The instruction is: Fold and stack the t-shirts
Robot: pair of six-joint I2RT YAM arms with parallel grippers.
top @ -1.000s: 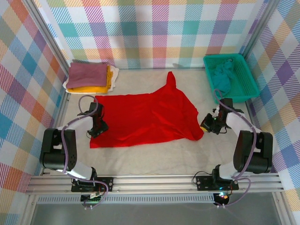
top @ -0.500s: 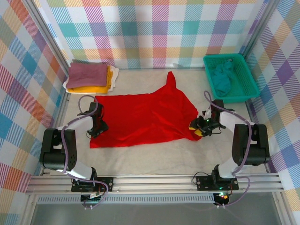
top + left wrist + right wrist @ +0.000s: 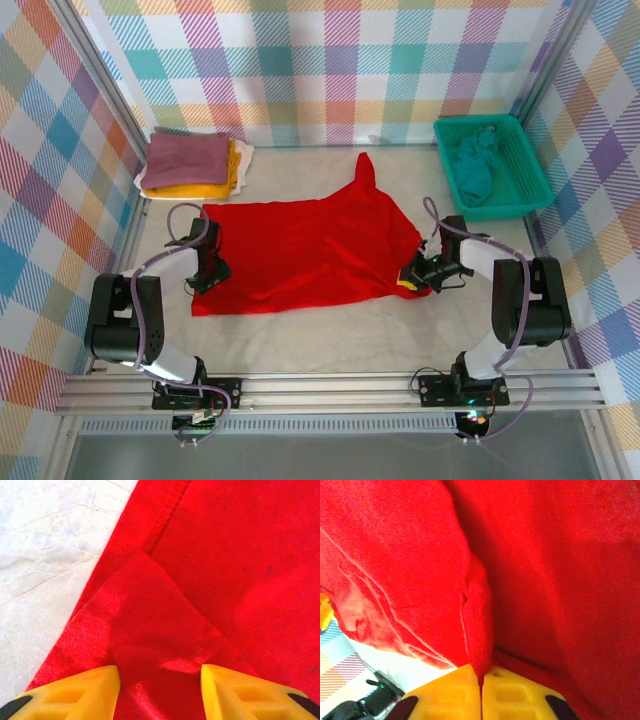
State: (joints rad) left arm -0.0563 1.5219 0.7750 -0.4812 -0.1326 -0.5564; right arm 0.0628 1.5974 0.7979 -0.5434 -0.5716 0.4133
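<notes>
Lots of bright colours

The big t-shirt (image 3: 310, 250) is bright red, on a pale grey table (image 3: 330, 340). The walls (image 3: 330, 60) have pink, blue, green, yellow and purple checks. The basket (image 3: 505, 210) is teal. The pile of t-shirts (image 3: 190, 170) is mauve, yellow and white.

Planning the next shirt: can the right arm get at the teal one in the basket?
Probably not yet: the right arm's fingers are shut on the red t-shirt. If it lets go, the teal shirt in the basket lies near, nothing between.
</notes>
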